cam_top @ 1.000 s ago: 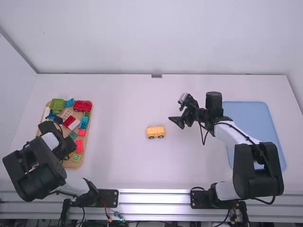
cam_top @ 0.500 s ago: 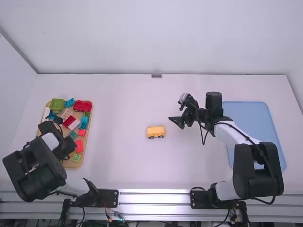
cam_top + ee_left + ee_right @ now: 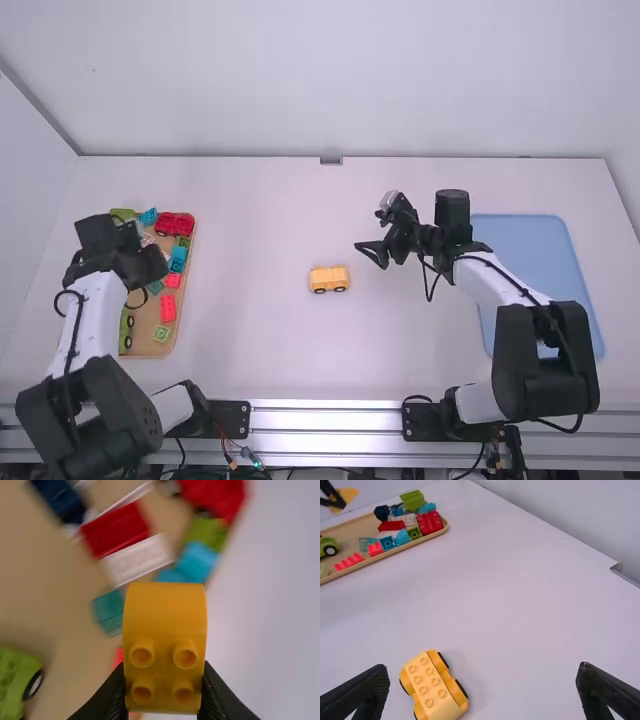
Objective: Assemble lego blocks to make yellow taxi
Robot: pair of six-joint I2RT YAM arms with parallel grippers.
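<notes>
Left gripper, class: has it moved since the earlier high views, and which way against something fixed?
Yes. The left gripper has moved away from the camera, toward the far end of the wooden tray, which keeps its place.

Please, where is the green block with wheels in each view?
High view: green block with wheels, on the tray beside the left arm.
Left wrist view: green block with wheels, apart from the teal block.
Right wrist view: green block with wheels, near a red block.
Shared landmark: the tray.
</notes>
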